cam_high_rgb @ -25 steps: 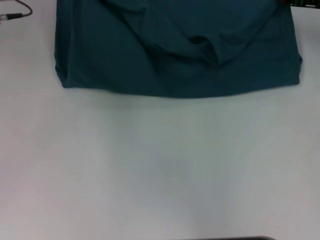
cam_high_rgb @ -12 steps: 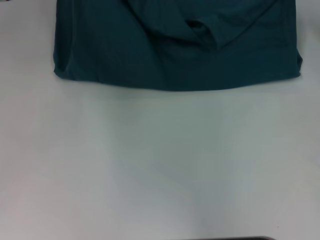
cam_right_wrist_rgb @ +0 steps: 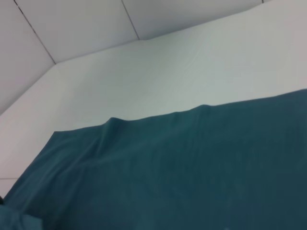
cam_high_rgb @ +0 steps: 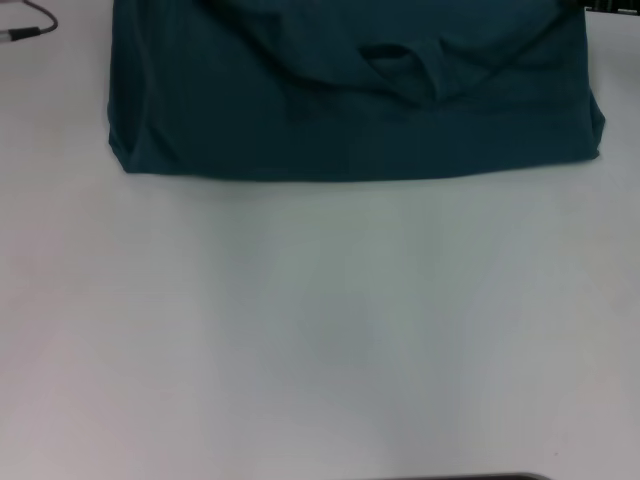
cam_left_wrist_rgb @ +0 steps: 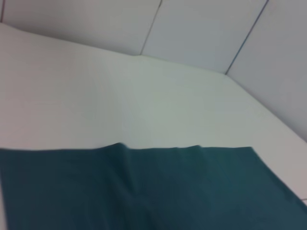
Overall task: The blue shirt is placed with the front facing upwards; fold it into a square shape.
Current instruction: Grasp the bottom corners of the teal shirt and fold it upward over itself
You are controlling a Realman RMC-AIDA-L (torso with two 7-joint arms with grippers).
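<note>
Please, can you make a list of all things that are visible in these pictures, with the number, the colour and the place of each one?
shirt: one, dark teal-blue, lying at the far side of the table in the head view, plain side up with creases near its middle; its top runs out of the picture. Both wrist views also show part of it.
table: one, white, under the shirt; its near part fills most of the head view.
cable: one, dark, on the left robot arm at the far left corner of the head view, left of the shirt.
wall panels: pale, with dark seams, behind the table in both wrist views.
left gripper and right gripper: only a bit of the right one shows, at the far right corner of the head view.
</note>
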